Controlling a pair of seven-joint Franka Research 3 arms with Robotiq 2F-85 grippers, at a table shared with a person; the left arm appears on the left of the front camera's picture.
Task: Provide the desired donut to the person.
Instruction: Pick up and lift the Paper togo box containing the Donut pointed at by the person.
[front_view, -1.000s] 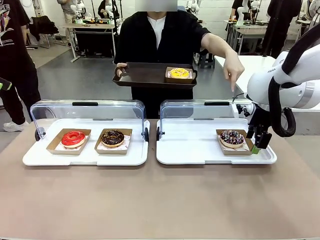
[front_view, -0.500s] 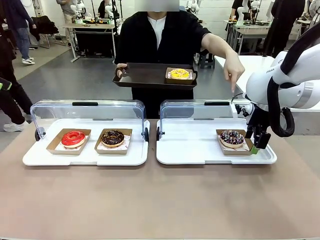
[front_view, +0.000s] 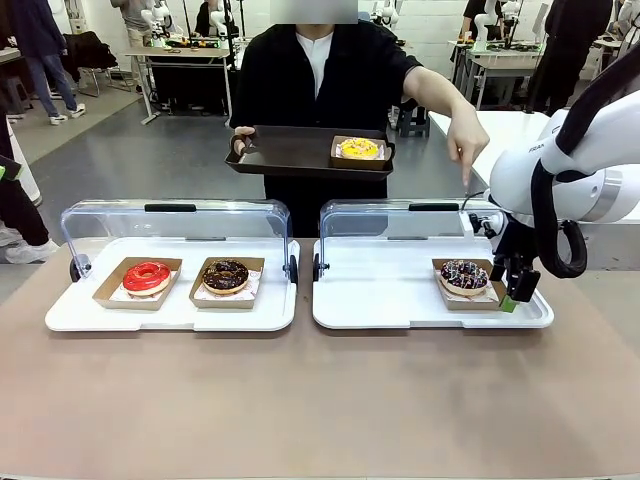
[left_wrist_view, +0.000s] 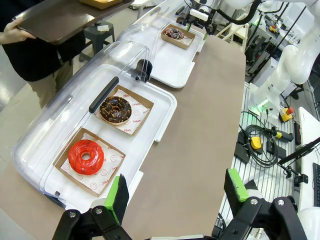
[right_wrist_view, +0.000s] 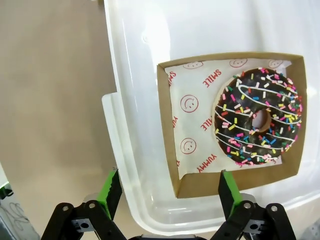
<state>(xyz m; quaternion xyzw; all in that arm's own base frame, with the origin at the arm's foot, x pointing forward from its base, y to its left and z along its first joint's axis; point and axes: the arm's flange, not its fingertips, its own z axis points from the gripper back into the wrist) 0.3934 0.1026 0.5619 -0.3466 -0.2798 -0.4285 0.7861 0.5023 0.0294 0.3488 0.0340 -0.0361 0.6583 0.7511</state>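
Note:
The person (front_view: 320, 70) stands across the table, one hand holding a dark tray (front_view: 290, 152) that carries a yellow donut (front_view: 358, 147). Their other hand (front_view: 466, 140) points down at the sprinkled chocolate donut (front_view: 464, 275) (right_wrist_view: 260, 117), which lies in a brown box (right_wrist_view: 200, 185) on the right white tray (front_view: 390, 300). My right gripper (front_view: 512, 290) (right_wrist_view: 169, 192) hangs open at the box's right end, and the box's near corner lies between its green pads (right_wrist_view: 110, 192). My left gripper (left_wrist_view: 176, 192) is open and holds nothing, high above the table's left end.
On the left white tray (front_view: 170, 318) lie a red donut (front_view: 147, 276) (left_wrist_view: 86, 157) and a plain chocolate donut (front_view: 225, 274) (left_wrist_view: 115, 110), each in a box. Both trays have their clear lids (front_view: 175, 220) raised at the back. The brown table in front is bare.
My right gripper has stayed at the sprinkled donut's box. The person's pointing hand and tray have stayed put.

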